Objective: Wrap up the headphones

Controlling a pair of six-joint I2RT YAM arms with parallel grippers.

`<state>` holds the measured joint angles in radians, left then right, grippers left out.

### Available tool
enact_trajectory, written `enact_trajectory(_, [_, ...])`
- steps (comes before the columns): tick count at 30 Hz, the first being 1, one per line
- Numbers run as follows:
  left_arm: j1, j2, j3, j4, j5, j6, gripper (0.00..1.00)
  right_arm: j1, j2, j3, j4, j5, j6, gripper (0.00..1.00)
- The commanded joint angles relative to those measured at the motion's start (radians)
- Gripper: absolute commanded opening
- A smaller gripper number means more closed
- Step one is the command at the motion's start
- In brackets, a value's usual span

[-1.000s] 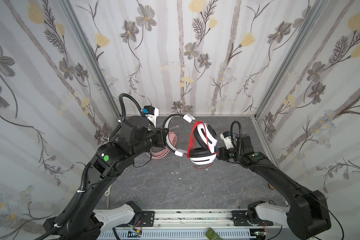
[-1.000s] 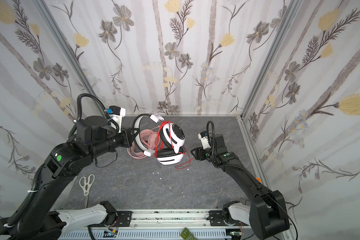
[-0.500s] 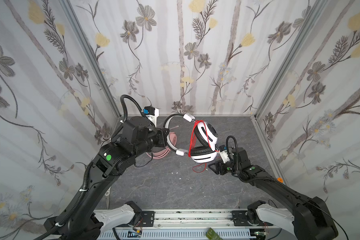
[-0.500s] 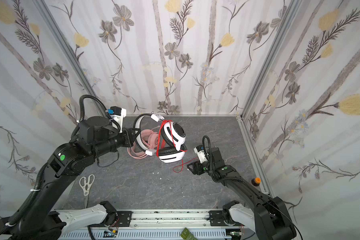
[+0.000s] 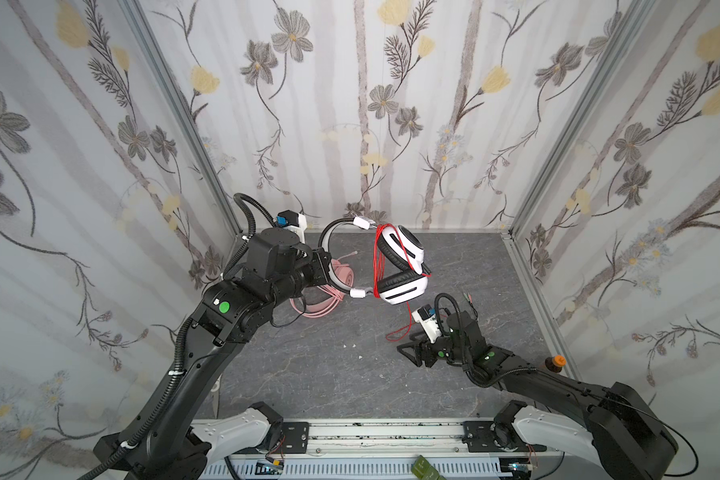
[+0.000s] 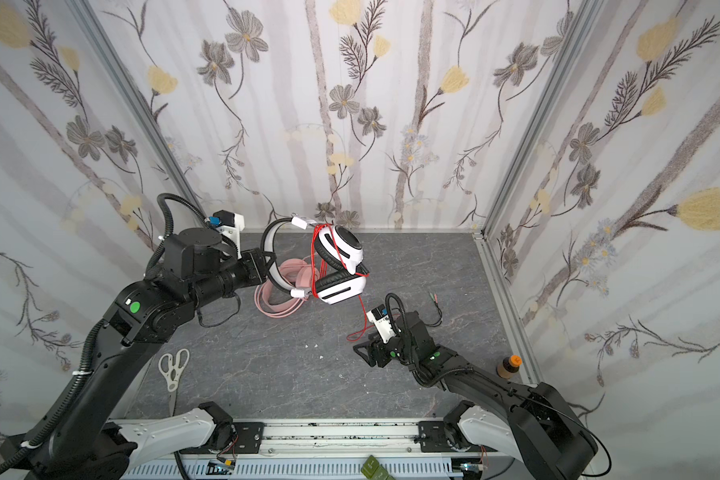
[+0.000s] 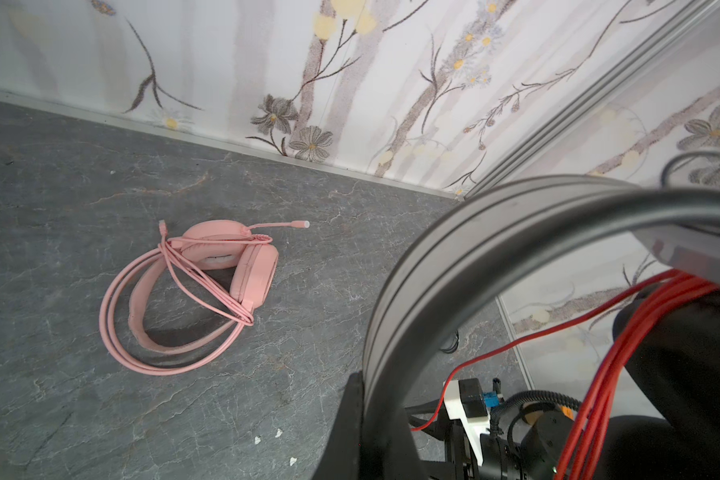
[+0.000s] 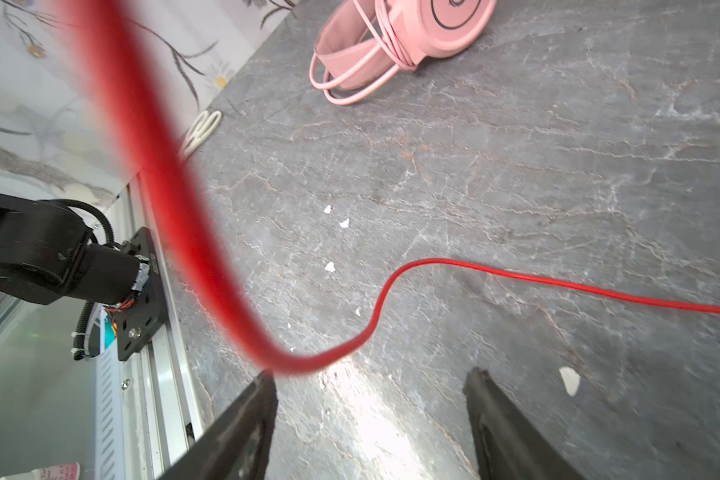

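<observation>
Just now your right gripper dropped from beside the white-and-black headset toward the table, so another turn of red cable looked due. Its jaws stood wide and empty, the cable just beside one fingertip. Your left gripper stayed clenched on the headband, holding the headset aloft.

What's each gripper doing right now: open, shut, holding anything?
Left gripper: shut on the headband of the white-and-black headset.
Right gripper: open, holding nothing; the red cable runs past one fingertip.
</observation>
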<state>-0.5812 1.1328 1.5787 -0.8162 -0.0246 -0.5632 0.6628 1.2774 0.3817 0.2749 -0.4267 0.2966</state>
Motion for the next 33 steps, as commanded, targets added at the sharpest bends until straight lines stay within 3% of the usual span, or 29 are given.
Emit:
enact_trajectory(1, [0.03,-0.005,-0.009,0.089,0.043,-0.137,0.0,0.002,0.016,-0.025,0.196,0.075,0.108,0.72])
enact_trajectory(5, [0.058,0.003,0.015,0.075,0.034,-0.231,0.0,0.002,0.052,-0.071,0.334,0.116,0.204,0.72])
enact_trajectory(11, [0.062,0.07,0.142,-0.112,-0.086,-0.311,0.0,0.002,0.148,-0.049,0.422,0.099,0.18,0.72])
enact_trajectory(16, [0.061,0.072,0.139,-0.148,-0.114,-0.35,0.0,0.003,0.229,-0.009,0.484,0.076,0.166,0.72])
enact_trajectory(33, [0.061,0.111,0.188,-0.193,-0.122,-0.325,0.0,0.0,0.655,0.329,0.435,0.014,0.115,0.69])
